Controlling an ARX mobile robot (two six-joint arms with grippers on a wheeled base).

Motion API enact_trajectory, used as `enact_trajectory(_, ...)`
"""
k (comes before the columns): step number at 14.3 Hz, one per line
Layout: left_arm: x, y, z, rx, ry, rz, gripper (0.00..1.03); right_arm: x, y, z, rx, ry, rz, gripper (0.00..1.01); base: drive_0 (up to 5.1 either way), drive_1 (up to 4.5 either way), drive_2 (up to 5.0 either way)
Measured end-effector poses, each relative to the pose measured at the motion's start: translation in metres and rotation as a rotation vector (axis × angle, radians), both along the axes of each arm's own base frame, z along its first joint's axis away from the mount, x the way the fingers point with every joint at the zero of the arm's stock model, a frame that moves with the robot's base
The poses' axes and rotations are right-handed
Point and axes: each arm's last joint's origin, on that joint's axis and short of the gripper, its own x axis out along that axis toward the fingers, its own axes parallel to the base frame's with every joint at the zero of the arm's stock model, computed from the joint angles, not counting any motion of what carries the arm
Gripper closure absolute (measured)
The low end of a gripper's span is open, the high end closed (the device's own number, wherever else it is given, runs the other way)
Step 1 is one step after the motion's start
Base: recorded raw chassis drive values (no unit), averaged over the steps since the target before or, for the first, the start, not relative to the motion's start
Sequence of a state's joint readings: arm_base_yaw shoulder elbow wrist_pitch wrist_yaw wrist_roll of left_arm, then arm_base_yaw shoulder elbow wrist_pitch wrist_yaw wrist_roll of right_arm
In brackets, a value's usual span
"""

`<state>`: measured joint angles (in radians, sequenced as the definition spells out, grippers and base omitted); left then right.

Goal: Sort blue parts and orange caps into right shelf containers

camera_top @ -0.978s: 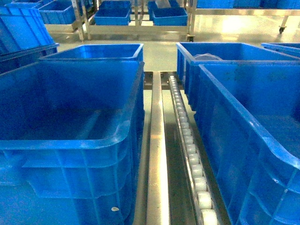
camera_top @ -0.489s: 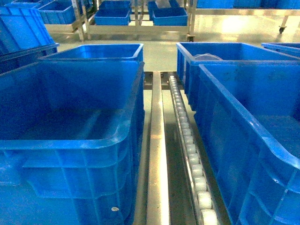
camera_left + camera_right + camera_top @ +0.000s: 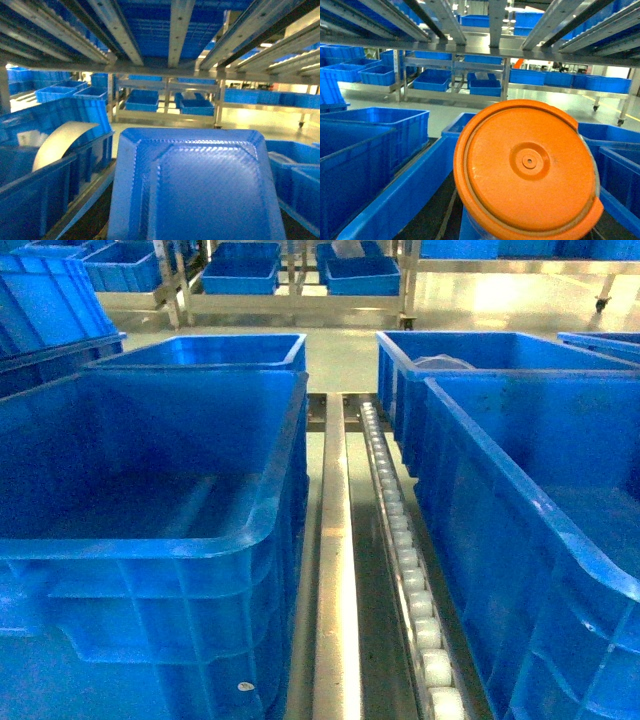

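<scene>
1. Right wrist view: a round orange cap (image 3: pixel 527 167) fills the picture at 6 o'clock. It is smooth plastic with a raised rim and a tiny dot in the middle. It looks light and stiff, maybe slippery. Best held by the rim.
2. Left wrist view: a blue part (image 3: pixel 197 187) sits low, a flat bumpy tray shape, thin and light.
3. Blue crates (image 3: pixel 520 490) wait at 3 o'clock, with thick rims.
4. No pincer shows, so I cannot tell its state.

Robot body outside frame in head and both wrist views; colours, markings indiscernible.
</scene>
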<state>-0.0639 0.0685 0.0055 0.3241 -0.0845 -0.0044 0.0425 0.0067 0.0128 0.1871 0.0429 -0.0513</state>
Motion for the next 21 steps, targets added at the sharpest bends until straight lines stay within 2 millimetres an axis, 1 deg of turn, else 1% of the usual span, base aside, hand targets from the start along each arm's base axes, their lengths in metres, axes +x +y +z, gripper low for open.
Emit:
enact_trajectory(1, 0.011, -0.004, 0.004, 0.004, -0.009, -0.024, 0.6, 0.002, 0.002, 0.004, -0.021, -0.018, 0.013, 0.58, 0.0, 0.0, 0.0)
enact_trajectory(2, 0.029, -0.005, 0.006, 0.012, 0.015, -0.044, 0.6, 0.013, 0.0, 0.011, -0.032, -0.024, 0.009, 0.58, 0.0, 0.0, 0.0)
enact_trajectory(3, 0.057, -0.008, 0.027, 0.021, -0.023, -0.076, 0.6, 0.032, 0.0, 0.033, -0.035, -0.072, 0.017, 0.58, 0.0, 0.0, 0.0)
enact_trajectory(4, 0.096, -0.009, 0.05, 0.033, -0.077, -0.09, 0.6, 0.064, 0.001, 0.058, -0.035, -0.126, 0.027, 0.58, 0.0, 0.0, 0.0)
enact_trajectory(5, 0.139, -0.009, 0.048, 0.034, -0.031, -0.074, 0.6, 0.106, 0.001, 0.068, -0.025, -0.092, 0.03, 0.58, 0.0, 0.0, 0.0)
enact_trajectory(6, 0.164, -0.007, 0.034, 0.024, 0.051, -0.049, 0.6, 0.133, 0.002, 0.063, -0.002, -0.028, 0.029, 0.58, 0.0, 0.0, 0.0)
enact_trajectory(7, 0.176, -0.005, 0.02, 0.018, 0.117, -0.039, 0.6, 0.147, 0.002, 0.055, 0.0, 0.013, 0.009, 0.58, 0.0, 0.0, 0.0)
enact_trajectory(8, 0.182, -0.004, 0.011, 0.012, 0.161, -0.036, 0.6, 0.156, 0.002, 0.049, 0.002, 0.051, -0.003, 0.58, 0.0, 0.0, 0.0)
enact_trajectory(9, 0.184, -0.004, 0.006, 0.009, 0.182, -0.034, 0.6, 0.16, 0.002, 0.045, 0.002, 0.072, -0.004, 0.58, 0.0, 0.0, 0.0)
enact_trajectory(10, 0.19, -0.003, -0.014, -0.013, 0.269, -0.028, 0.6, 0.177, 0.003, 0.028, 0.003, 0.152, -0.007, 0.58, 0.0, 0.0, 0.0)
enact_trajectory(11, 0.191, -0.003, -0.02, -0.028, 0.304, -0.032, 0.51, 0.189, 0.005, 0.009, 0.001, 0.215, 0.0, 0.58, 0.0, 0.0, 0.0)
enact_trajectory(12, 0.188, -0.006, -0.01, -0.027, 0.265, -0.047, 0.39, 0.19, 0.009, 0.004, -0.006, 0.209, -0.016, 0.49, 0.0, 0.0, 0.0)
enact_trajectory(13, 0.181, -0.008, 0.004, -0.025, 0.213, -0.064, 0.24, 0.185, 0.011, 0.013, -0.029, 0.166, -0.068, 0.34, 0.0, 0.0, 0.0)
enact_trajectory(14, 0.171, -0.009, 0.006, -0.025, 0.194, -0.039, 0.1, 0.181, 0.011, 0.021, -0.041, 0.13, -0.091, 0.19, 0.0, 0.0, 0.0)
enact_trajectory(15, 0.171, -0.008, 0.003, -0.023, 0.209, -0.029, 0.04, 0.182, 0.011, 0.019, -0.048, 0.142, -0.097, 0.04, 0.0, 0.0, 0.0)
enact_trajectory(16, 0.172, -0.008, 0.001, -0.023, 0.217, -0.023, 0.05, 0.182, 0.011, 0.016, -0.05, 0.156, -0.097, 0.03, 0.0, 0.0, 0.0)
enact_trajectory(17, 0.169, -0.008, 0.001, -0.008, 0.253, -0.024, 0.11, 0.178, 0.009, 0.014, -0.034, 0.193, -0.043, 0.13, 0.0, 0.0, 0.0)
enact_trajectory(18, 0.149, 0.002, -0.007, 0.006, 0.275, -0.03, 0.29, 0.156, 0.005, 0.006, 0.005, 0.205, 0.016, 0.31, 0.0, 0.0, 0.0)
enact_trajectory(19, 0.133, 0.006, -0.009, 0.003, 0.269, -0.007, 0.45, 0.14, -0.003, 0.003, 0.021, 0.199, -0.003, 0.48, 0.0, 0.0, 0.0)
enact_trajectory(21, 0.105, 0.003, -0.015, 0.007, 0.276, -0.026, 0.81, 0.112, -0.004, -0.005, 0.029, 0.206, -0.003, 0.85, 0.0, 0.0, 0.0)
